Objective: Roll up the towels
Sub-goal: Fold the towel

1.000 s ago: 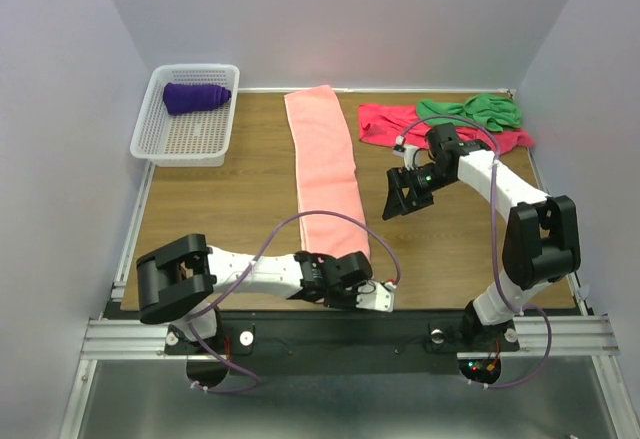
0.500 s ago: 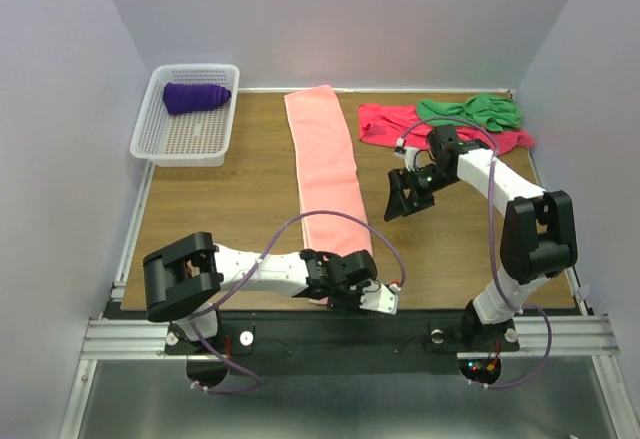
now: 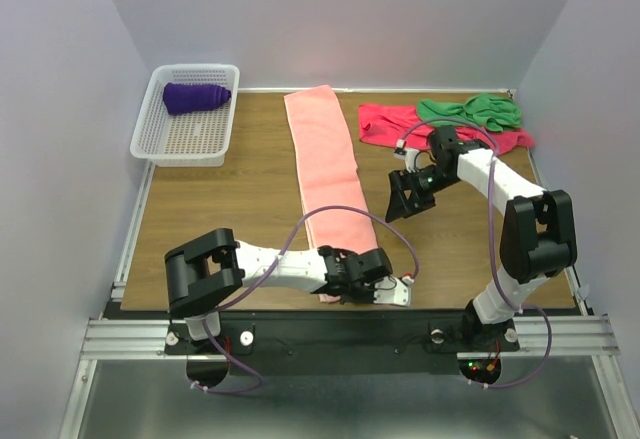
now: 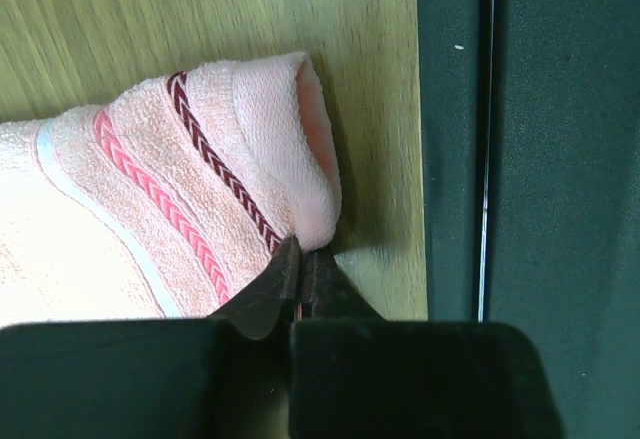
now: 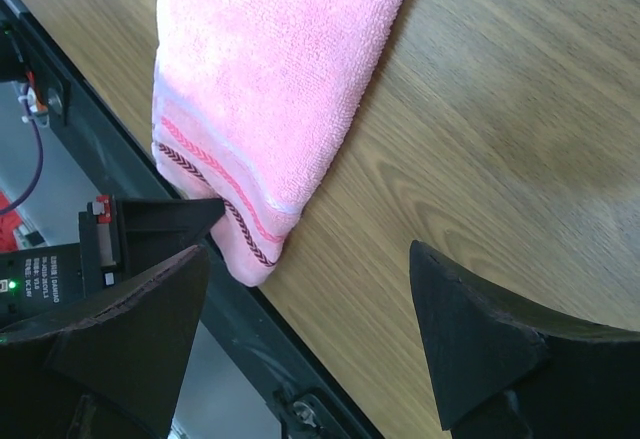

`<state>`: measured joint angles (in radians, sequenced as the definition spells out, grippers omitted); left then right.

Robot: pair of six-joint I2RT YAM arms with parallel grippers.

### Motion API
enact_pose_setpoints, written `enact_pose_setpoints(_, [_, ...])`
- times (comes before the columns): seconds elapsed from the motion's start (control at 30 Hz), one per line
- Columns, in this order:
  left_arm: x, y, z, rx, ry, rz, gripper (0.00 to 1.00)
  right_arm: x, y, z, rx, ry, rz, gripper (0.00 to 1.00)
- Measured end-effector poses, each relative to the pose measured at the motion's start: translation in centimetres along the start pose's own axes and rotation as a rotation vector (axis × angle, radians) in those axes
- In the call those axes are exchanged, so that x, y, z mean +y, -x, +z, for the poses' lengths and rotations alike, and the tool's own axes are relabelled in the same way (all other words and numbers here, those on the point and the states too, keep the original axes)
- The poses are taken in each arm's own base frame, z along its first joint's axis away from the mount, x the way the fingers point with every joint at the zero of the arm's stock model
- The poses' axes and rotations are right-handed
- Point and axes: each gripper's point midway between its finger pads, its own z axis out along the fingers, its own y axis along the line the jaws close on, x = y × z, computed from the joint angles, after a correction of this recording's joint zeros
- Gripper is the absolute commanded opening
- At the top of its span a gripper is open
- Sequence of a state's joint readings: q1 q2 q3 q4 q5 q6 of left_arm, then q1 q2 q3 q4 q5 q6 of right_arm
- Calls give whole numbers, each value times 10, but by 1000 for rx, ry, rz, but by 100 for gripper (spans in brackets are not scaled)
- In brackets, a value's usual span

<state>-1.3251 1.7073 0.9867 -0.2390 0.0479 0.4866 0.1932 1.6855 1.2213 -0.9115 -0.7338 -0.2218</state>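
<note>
Left claw point(image 4: 300, 259) just snapped shut on near corner of pink towel point(image 4: 180, 179); rolling can likely start. Right claw point(image 5: 308, 257) wide, empty, beside towel.

- Towels, four: salmon-pink towel point(image 3: 325, 164) flat in the middle, purple towel point(image 3: 195, 97) rolled at far left, crimson towel point(image 3: 385, 124) and green towel point(image 3: 475, 111) at far right.
- White basket point(image 3: 150, 124), one, far left.
- Robot arms, two: left arm point(image 3: 280, 269), right arm point(image 3: 490, 174).

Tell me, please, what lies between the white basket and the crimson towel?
The salmon-pink towel, spread flat in a long strip, with bare wooden table on both sides of it; the top external view shows this.
</note>
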Motion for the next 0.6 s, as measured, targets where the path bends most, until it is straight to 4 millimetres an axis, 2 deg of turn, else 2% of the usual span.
enact_pose_setpoints(0.13, [-5,0,-4,16,-29,-12,0,-2,0,-2,-4,-2,5,85])
enact_pose_setpoints(0.23, [-13,9,-17,16,-78,-21,0,-2,1,-3,-7,-3,6,85])
enact_pose_setpoints(0.47, [-42,60,-68,-119,-219,-12,0,2,22,-14,-56,-12,-31,86])
enact_pose_setpoints(0.6, [-28,65,-87,-155,-243,-31,0,2,24,-16,-59,-13,-34,86])
